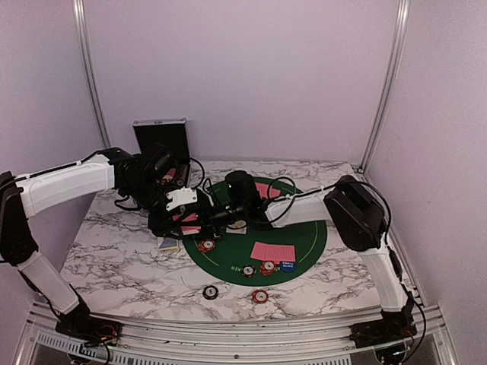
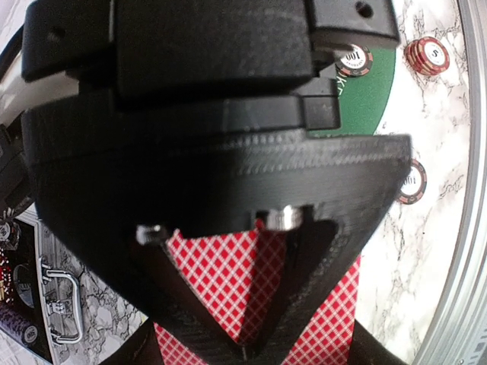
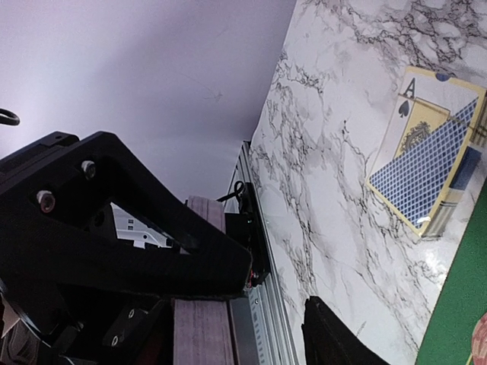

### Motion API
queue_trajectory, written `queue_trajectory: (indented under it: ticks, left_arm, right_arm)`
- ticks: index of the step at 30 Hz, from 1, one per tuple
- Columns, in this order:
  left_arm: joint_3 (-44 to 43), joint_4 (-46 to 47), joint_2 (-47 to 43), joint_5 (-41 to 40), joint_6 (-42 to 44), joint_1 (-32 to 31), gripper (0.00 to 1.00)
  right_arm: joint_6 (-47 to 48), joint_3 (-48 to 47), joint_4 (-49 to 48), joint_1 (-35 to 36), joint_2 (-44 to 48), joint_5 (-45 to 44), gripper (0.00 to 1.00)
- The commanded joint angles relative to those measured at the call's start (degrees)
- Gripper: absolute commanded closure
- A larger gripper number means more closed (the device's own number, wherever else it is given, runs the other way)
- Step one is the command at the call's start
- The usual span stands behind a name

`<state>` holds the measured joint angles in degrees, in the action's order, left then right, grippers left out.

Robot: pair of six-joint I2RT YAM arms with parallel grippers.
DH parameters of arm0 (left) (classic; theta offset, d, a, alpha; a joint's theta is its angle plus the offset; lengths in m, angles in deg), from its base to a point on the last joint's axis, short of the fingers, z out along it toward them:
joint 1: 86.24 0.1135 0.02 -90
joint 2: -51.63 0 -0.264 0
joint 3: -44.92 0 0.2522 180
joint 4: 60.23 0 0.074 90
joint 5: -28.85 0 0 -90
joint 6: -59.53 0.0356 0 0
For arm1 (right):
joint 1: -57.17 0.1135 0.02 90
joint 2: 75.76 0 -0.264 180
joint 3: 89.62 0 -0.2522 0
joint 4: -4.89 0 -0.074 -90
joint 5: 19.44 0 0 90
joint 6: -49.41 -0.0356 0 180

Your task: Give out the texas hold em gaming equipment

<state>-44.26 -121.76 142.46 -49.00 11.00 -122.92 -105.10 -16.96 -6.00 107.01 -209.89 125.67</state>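
left hand (image 2: 243,346) clamped shut on red-backed cards (image 2: 217,274)

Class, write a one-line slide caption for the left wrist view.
Left fingers pinch red-checked playing cards; poker chips lie beyond on mat and marble.

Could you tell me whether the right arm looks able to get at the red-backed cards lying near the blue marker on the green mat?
Probably yes: the cards lie uncovered on the green mat, close to the right arm, and the left arm is further left, clear of them.
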Motion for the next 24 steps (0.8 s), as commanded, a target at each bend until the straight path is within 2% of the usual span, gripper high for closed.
queue_trajectory:
  ticks: [1, 11, 15, 20, 24]
  left_arm:
    - [-0.1, 0.3, -2.0, 0.3, 0.5, 0.2, 1.00]
    - [0.1, 0.4, -2.0, 0.1, 0.5, 0.3, 1.00]
    - [0.2, 0.4, -2.0, 0.1, 0.5, 0.3, 1.00]
    - [0.4, 0.4, -2.1, -0.1, 0.6, 0.3, 1.00]
    - [0.6, 0.4, -2.4, -0.1, 0.7, 0.4, 1.00]
  right_arm:
    - [1.2, 3.3, 1.1, -1.6, 2.0, -0.1, 0.47]
    - [2.5, 6.3, 1.6, -2.5, 5.6, 0.6, 0.62]
    - [3.3, 6.9, 2.7, -2.6, 6.6, 0.8, 0.71]
    - [4.3, 8.1, 4.3, -3.0, 8.2, 1.0, 0.77]
    - [5.0, 9.2, 5.6, -3.6, 9.6, 1.0, 0.76]
